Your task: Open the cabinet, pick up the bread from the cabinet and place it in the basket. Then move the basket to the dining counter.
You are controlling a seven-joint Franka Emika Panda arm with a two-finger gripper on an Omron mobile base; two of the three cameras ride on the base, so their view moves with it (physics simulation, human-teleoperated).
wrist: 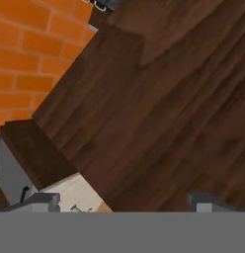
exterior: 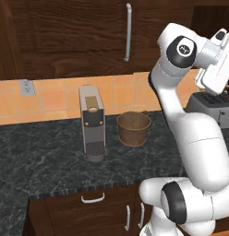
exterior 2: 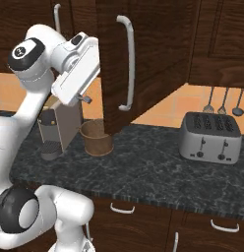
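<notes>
Basket and coffee machine on the black granite counter

The round woven basket stands upright just right of the grey coffee machine on the speckled counter. Above hangs the dark wood cabinet, its silver bar handle vertical. The white arm rises at right, partly hiding a toaster.

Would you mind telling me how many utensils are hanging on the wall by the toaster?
3: three dark hanging utensils in the right base view, side by side above the silver four-slot toaster: left, middle, right. More may hang beyond the picture's right edge.
</notes>
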